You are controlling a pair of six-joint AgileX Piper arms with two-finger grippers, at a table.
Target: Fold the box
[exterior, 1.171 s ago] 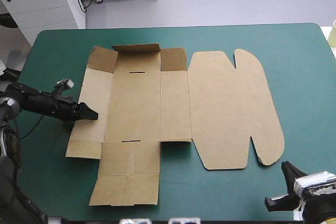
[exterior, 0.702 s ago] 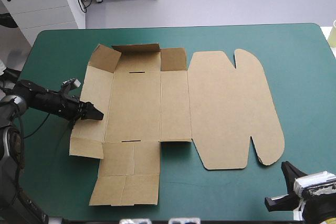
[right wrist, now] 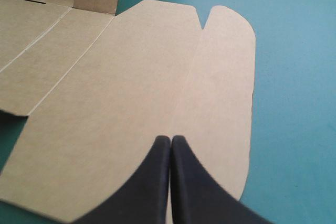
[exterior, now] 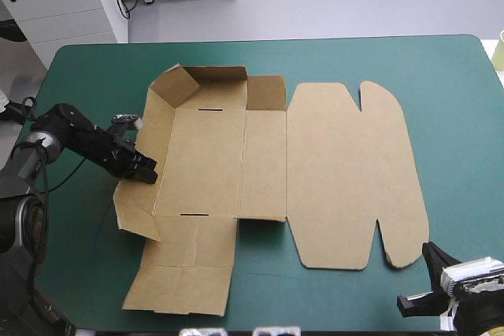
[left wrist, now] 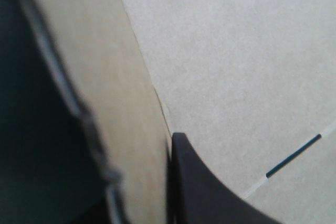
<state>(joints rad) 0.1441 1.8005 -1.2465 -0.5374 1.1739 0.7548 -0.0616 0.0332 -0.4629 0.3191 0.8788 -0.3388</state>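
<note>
The left gripper (exterior: pixel 147 172) pinches the box (exterior: pixel 331 171) by its left wall (exterior: pixel 132 204), now raised from flat (the sheet slid rightward). The box lies mid-table (exterior: pixel 449 84), folding begun. The right gripper (right wrist: pixel 170 144) is pressed together, idle.

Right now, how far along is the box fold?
Early. Done: on the box, the far wall is partly raised. In hand: the left tool pinches the left wall, tilted up. Left: near panels and lid lie flat; right tool, shut, hovers by the lid's near corner.
</note>
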